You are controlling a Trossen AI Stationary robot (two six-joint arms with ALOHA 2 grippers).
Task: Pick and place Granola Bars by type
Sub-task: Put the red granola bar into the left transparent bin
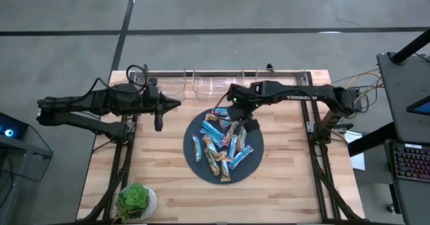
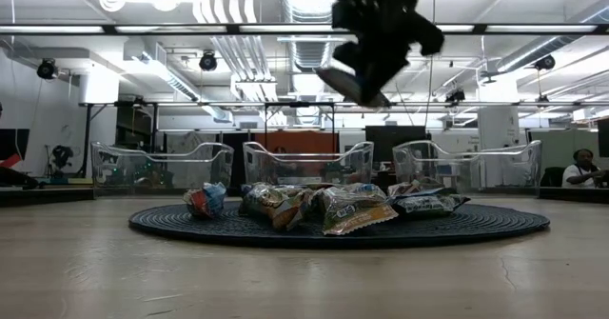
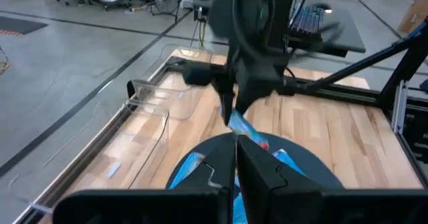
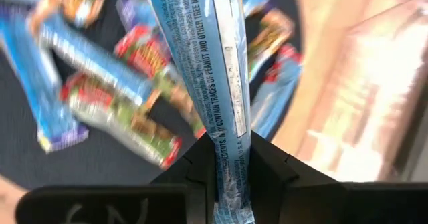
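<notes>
Several granola bars (image 1: 222, 148) in blue, blue-and-red and tan wrappers lie heaped on a dark round disc (image 1: 195, 168) in the middle of the table. Above the disc's far part my right gripper (image 4: 231, 162) is shut on a light-blue bar (image 4: 200, 57). In the low view this gripper (image 2: 369, 71) is high over the pile (image 2: 324, 205). My left gripper (image 1: 176, 104) waits shut to the left of the disc, raised and pointing toward the right arm. Its own view shows its fingers (image 3: 257, 174) together. My right gripper pinches one end of the light-blue bar (image 4: 231, 140) between its two fingers (image 4: 277, 174). The fingers slant steeply down from above and lie in line with the bar. The bar (image 3: 242, 127) hangs tilted below them, lifted clear of the disc and the other bars.
Three clear plastic bins (image 2: 162, 167) (image 2: 306, 162) (image 2: 466, 167) stand in a row along the table's far edge. A small potted plant (image 1: 136, 199) sits at the near left corner. Bare wood lies left, right and in front of the disc.
</notes>
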